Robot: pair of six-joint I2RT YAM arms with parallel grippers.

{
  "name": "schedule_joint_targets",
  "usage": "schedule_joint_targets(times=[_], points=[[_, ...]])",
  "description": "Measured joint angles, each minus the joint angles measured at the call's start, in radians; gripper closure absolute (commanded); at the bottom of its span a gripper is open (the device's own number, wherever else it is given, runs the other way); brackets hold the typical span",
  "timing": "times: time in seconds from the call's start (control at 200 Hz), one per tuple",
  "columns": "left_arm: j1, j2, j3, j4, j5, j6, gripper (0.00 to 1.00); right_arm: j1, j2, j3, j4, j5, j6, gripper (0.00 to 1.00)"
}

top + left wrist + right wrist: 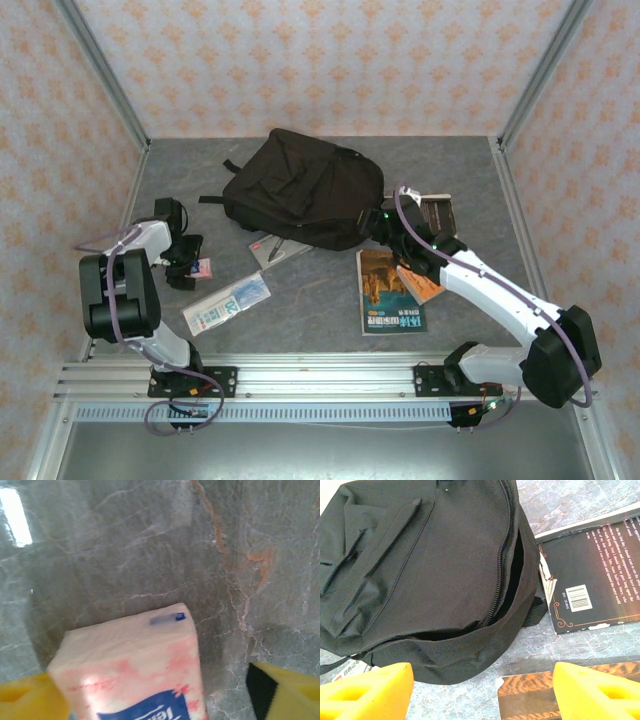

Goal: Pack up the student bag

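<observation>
The student bag (300, 190) is a big black backpack lying flat at the table's middle back. Its main zip is open, and a dark slit (515, 575) gapes along the edge of the bag (430, 565). My right gripper (385, 225) hovers just off that edge. In the right wrist view the right gripper (482, 695) is open, its yellow fingers (370, 690) wide apart and nothing between them. My left gripper (185, 262) is low over a pink tissue pack (203, 268). The left gripper (160, 702) straddles the pack (135, 665), open, with a gap at the right finger (285, 690).
An orange-covered book (390, 290) lies in front of the right gripper, its corner (530, 695) under the jaws. A dark book (438, 212) lies right of the bag. A white-and-blue packet (228, 303) and a small flat item (278, 248) lie in front of the bag.
</observation>
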Motion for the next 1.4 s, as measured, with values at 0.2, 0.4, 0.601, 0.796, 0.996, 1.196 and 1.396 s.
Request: schedule_joint_targets(times=[0.2, 0.4, 0.601, 0.796, 0.996, 1.196, 1.396], points=[[0.000, 0.003, -0.001, 0.003, -0.008, -0.012, 0.47, 0.003, 0.000, 0.000, 0.000, 0.000, 0.000, 0.27], [0.000, -0.027, -0.002, -0.012, -0.007, -0.007, 0.47, 0.011, 0.000, 0.000, -0.010, 0.000, 0.002, 0.27], [-0.016, -0.197, -0.002, -0.071, 0.001, 0.027, 0.44, 0.042, -0.012, 0.013, -0.047, -0.030, 0.005, 0.27], [-0.150, -0.380, 0.042, -0.085, 0.037, 0.100, 0.43, 0.048, -0.064, 0.013, -0.037, -0.186, 0.028, 0.28], [-0.280, -0.465, 0.107, -0.048, 0.134, 0.203, 0.44, 0.060, -0.072, 0.003, 0.045, -0.425, 0.058, 0.29], [-0.419, -0.455, 0.164, -0.048, 0.190, 0.217, 0.44, 0.163, -0.080, -0.021, 0.125, -0.505, 0.072, 0.27], [-0.572, -0.444, 0.164, -0.048, 0.202, 0.163, 0.45, 0.264, -0.005, -0.022, 0.239, -0.473, 0.095, 0.23]])
